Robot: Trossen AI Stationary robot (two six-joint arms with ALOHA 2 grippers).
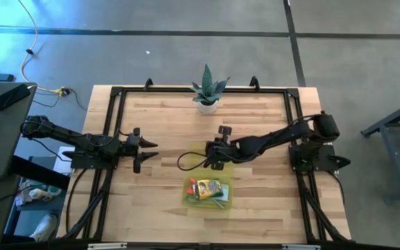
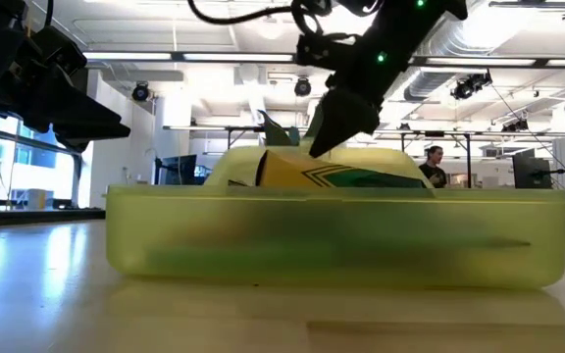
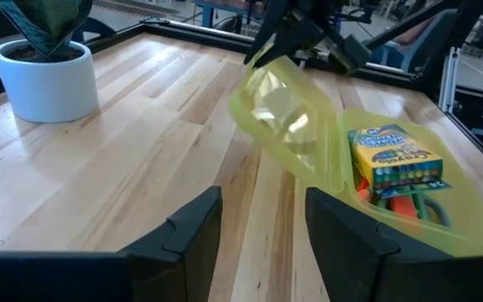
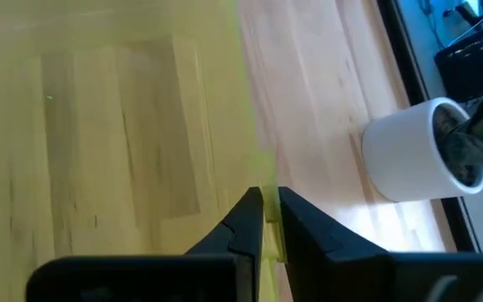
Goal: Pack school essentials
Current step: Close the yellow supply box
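A translucent yellow-green case sits at the table's middle near side, its tray flat on the wood. Its lid is tilted up off the tray. Inside lie the green-yellow crayon box, an orange pencil or marker and the green scissors handle. My right gripper reaches in from the right and is shut on the lid. My left gripper hovers open to the left of the case, pointing at it. The light-blue notepad shows under the crayon box; the eraser is not visible. My right gripper pinches the lid's free edge between its two fingers. It comes at the edge slanting down from the table's right and far side. The lid is raised and tilted, still joined to the tray along its hinge side, while the tray rests on the table.
A spiky plant in a white pot stands near the far edge, behind the case. A black frame rail runs around the tabletop. Bare wood lies between my left gripper and the pot. A person shows in the room beyond.
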